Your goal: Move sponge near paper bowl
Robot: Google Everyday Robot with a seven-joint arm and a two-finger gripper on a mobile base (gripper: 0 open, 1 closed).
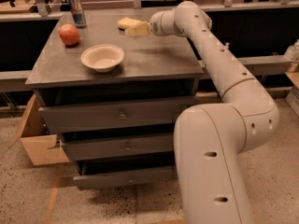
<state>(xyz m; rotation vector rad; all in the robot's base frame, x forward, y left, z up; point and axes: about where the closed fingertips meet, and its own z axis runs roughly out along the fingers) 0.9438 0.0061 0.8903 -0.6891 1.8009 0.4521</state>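
The pale yellow sponge (pixel 126 22) lies on the grey cabinet top (pixel 154 59) near its back edge. The gripper (pixel 138 30) is the yellowish wedge at the end of the white arm; it sits just in front of and right of the sponge, touching or nearly touching it. The cream paper bowl (pixel 102 57) stands empty on the cabinet top, to the front left of the sponge, with a clear gap between them.
A red apple (pixel 69 34) lies left of the bowl. A drink can (pixel 77 10) stands at the back left corner. The white arm (pixel 219 64) reaches in over the cabinet's right edge. Drawers (pixel 121 115) below are partly open; a cardboard box (pixel 35 139) stands on the floor at left.
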